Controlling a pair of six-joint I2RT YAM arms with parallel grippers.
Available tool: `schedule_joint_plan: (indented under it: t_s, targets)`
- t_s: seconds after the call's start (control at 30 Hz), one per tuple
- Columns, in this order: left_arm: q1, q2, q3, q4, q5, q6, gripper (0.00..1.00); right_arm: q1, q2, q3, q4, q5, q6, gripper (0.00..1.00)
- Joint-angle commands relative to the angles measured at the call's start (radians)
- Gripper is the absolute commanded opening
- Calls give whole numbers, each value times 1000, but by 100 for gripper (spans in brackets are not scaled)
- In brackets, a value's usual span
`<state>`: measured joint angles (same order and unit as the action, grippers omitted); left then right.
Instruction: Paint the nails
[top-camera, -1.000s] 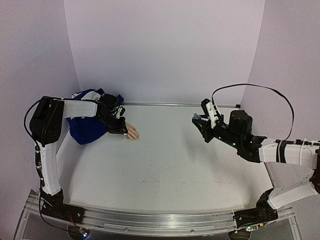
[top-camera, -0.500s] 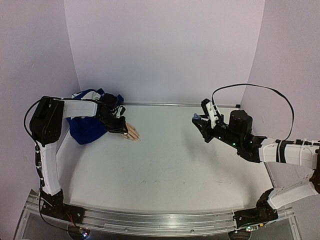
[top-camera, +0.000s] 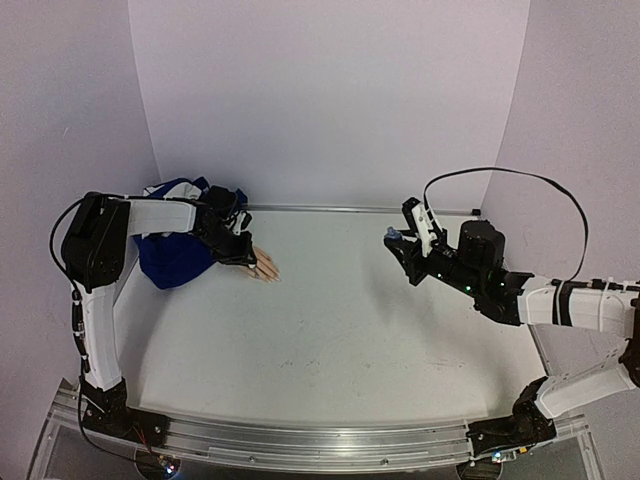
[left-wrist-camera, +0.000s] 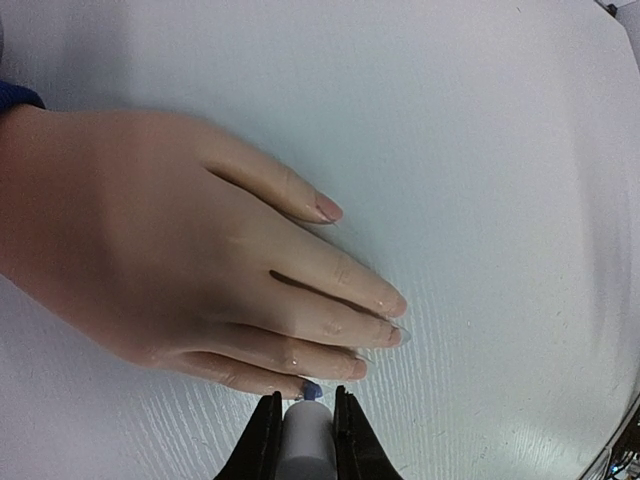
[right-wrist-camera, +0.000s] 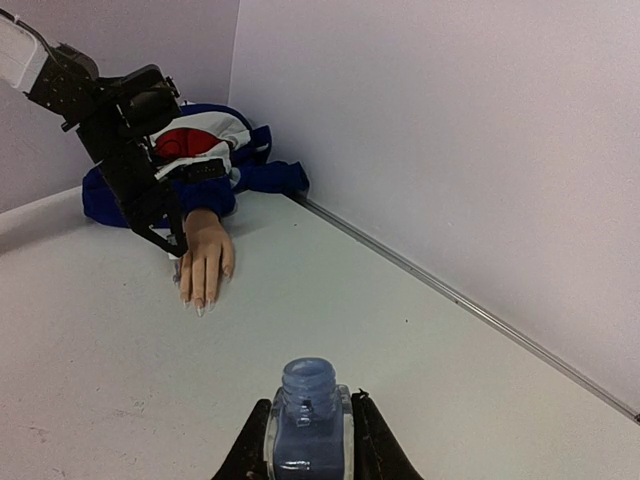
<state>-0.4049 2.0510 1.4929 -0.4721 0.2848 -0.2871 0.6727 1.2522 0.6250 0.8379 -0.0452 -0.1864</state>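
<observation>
The small peach-coloured mannequin hand (left-wrist-camera: 150, 240) lies palm down in the upper left of the top view, its fingers flat on the table and pointing toward the middle. The left claw (left-wrist-camera: 303, 418) sits at the bottom edge of its wrist view. It is drawn in tight on a white cylindrical brush (left-wrist-camera: 303, 450), whose tip meets the end of the lowest finger. A fleck of blue shows there; I cannot tell whether it is polish on that nail or the bristles. The other nails (left-wrist-camera: 328, 208) look bare, pale pink to clear. I judge the painting barely begun: one nail under the brush, all the others left.

Around this, the white table (top-camera: 340, 330) carries little else. The blue, red and white fabric sleeve (top-camera: 170, 260) is bunched in the upper-left corner behind the wrist. The right claw (right-wrist-camera: 308, 440), at the right of the top view and well apart, is closed on an uncapped blue glass bottle (right-wrist-camera: 307, 410), neck up. Nothing lies between brush and nails. The fingers lie close together, so polish could smear onto a neighbour.
</observation>
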Motion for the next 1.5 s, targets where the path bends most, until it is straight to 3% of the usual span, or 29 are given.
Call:
schedule_joint_plan:
  t_s: [0.0,1.47]
  targets:
    - [2,0,45,7,-2,17,0,-4,-14,31,75,-15,8,0]
    - [-26,-33,1,-3,-63,46,0,-5,-11,32,76,-20,12,0]
